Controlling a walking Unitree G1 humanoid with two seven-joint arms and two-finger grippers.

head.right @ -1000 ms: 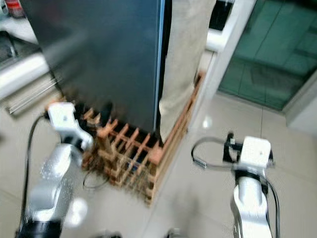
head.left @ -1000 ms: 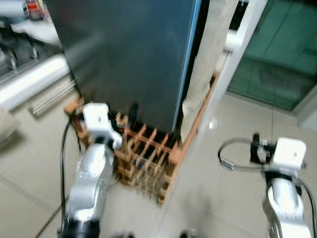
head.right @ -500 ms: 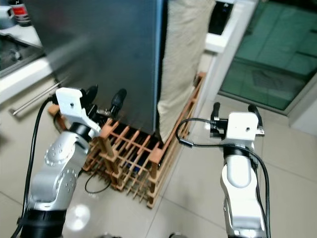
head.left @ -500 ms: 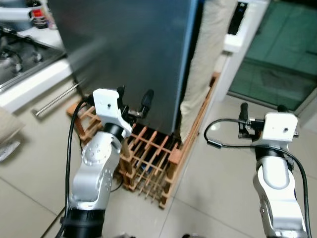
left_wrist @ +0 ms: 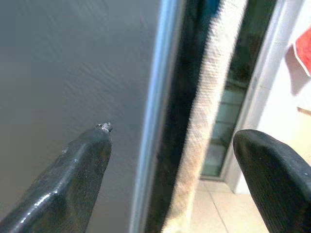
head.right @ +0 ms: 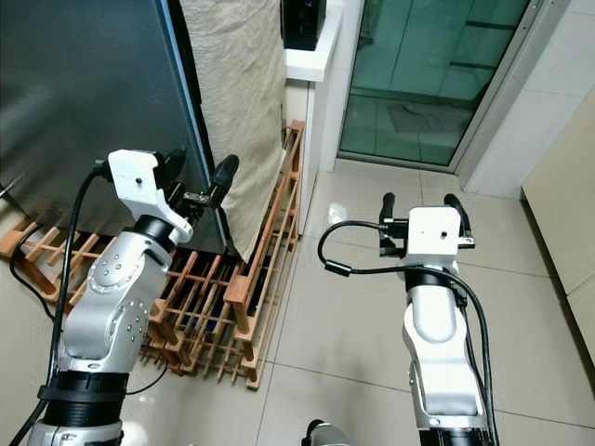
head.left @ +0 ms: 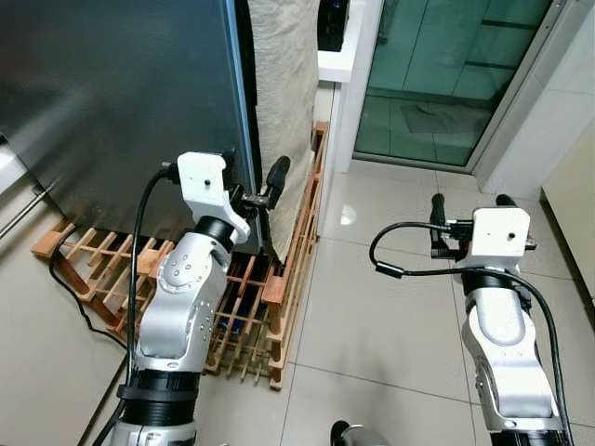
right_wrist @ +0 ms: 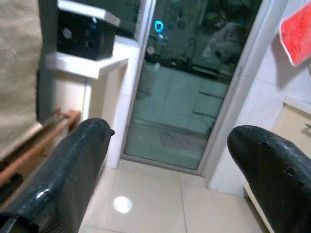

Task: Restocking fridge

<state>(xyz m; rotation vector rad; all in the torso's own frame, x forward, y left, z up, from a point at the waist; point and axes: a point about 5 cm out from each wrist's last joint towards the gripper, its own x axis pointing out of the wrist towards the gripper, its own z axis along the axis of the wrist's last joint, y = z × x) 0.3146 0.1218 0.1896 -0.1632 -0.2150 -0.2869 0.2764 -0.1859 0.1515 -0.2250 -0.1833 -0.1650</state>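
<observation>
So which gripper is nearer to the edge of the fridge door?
Left. The left gripper is raised right at the fridge door edge, fingers open, beside the beige cloth. The right gripper is open over the floor tiles, well apart from it.

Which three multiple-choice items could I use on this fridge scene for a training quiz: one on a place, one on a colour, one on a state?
1. Where does the wooden rack stand?
A. on the floor at the fridge's foot
B. on top of the fridge
C. by the glass door

2. What colour is the fridge front?
A. white
B. dark grey
C. red

3. How are the left gripper and right gripper?
A. both shut on bottles
B. left shut on a cloth
C. both open, holding nothing

Key: 1 A, the rack sits on the tiles under the fridge; 2 B, the panel is dark grey; 3 C, each wrist view shows fingers apart with nothing between.
</observation>
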